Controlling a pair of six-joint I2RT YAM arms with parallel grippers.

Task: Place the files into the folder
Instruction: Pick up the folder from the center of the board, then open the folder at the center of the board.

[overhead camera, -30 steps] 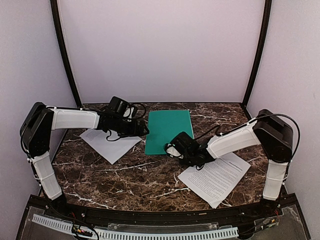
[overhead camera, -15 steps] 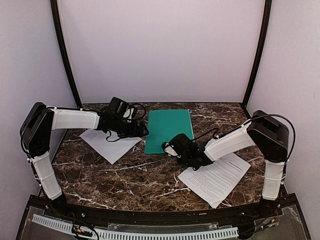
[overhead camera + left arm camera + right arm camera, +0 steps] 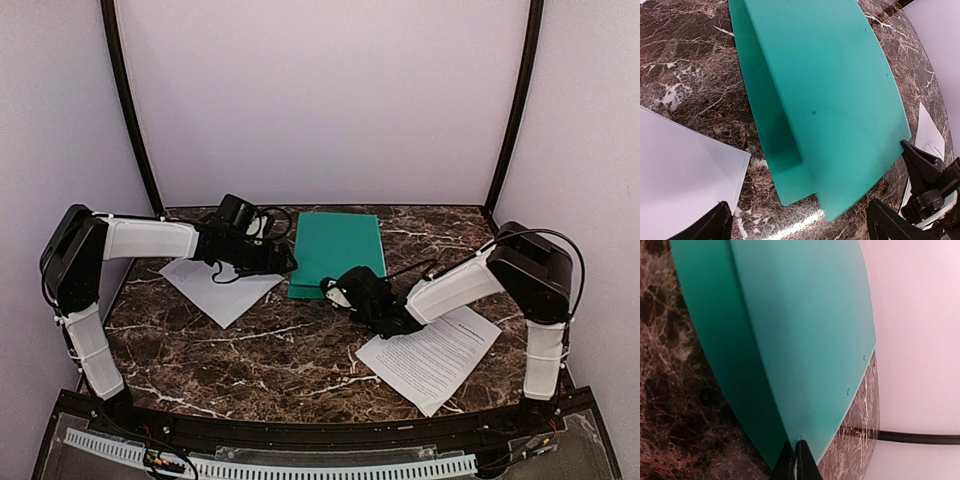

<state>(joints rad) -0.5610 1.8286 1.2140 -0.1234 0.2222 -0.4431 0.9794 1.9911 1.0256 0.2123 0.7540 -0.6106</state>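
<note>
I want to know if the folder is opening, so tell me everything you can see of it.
The folder is thin, smooth teal-green plastic, lying at the far middle of the marble table. Its top cover bows upward, parted from the bottom cover, which lies flat on the table. The right gripper pinches the top cover's near corner. Two small dimples mark one edge.

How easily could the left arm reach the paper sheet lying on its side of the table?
Probably easily: the left gripper hangs open just beside the sheet, which lies flat on the table with nothing on it.
</note>
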